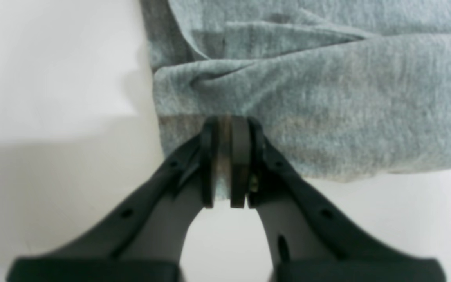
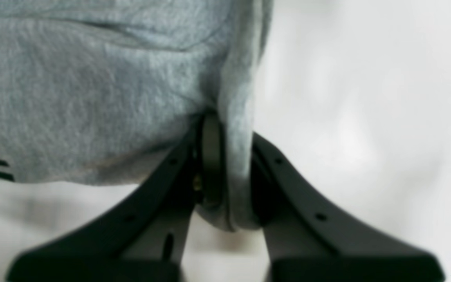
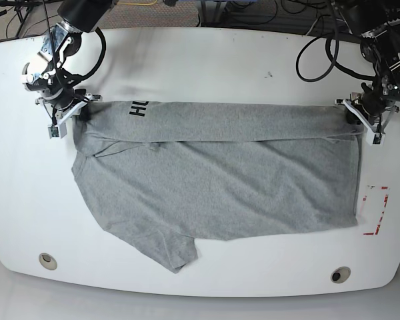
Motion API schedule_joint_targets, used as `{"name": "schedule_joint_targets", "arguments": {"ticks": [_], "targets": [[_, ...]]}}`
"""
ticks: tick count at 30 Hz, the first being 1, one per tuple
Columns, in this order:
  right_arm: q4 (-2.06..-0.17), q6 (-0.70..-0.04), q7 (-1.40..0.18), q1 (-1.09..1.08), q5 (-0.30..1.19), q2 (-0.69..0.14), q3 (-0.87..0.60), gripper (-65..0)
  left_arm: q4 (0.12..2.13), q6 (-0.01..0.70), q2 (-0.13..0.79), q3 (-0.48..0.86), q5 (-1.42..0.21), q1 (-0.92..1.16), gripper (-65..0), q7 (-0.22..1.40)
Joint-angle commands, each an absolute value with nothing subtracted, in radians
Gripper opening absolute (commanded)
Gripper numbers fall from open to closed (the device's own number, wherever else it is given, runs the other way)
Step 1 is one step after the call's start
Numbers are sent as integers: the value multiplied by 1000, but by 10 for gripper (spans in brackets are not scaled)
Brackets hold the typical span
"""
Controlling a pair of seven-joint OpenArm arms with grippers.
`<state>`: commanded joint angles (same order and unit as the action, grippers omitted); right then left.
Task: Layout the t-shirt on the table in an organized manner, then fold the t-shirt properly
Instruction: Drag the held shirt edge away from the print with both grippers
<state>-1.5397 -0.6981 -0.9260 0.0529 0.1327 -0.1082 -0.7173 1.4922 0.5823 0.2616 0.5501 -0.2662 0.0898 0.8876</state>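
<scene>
a gray t-shirt (image 3: 220,180) lies spread across a white table (image 3: 280,280), its far edge turned over into a long band that runs from one side to the other. dark lettering (image 3: 139,108) shows near the band's left end in the base view. one part of the shirt hangs down toward the near edge of the table, between two small round holes, nearer the left one (image 3: 47,261). a red-and-white mark (image 3: 375,210) sits to the right of the shirt.

the right gripper (image 2: 231,168) is clamped on a bunched fold at one end of the band. the left gripper (image 1: 229,162) is at the band's other end, its fingertips close together over the fabric; whether cloth is pinched between them, i cannot tell.
</scene>
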Motion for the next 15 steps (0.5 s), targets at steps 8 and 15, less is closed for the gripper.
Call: {"name": "schedule_joint_targets", "arguments": {"ticks": [8, 15], "targets": [[-1540, -698, -926, 68, 133, -108, -713, -648, 1520, 584, 263, 596, -272, 90, -429, 891], [-1540, -698, -926, 70, 133, -107, -713, -648, 1511, 584, 263, 654, -272, 85, -235, 891]]}}
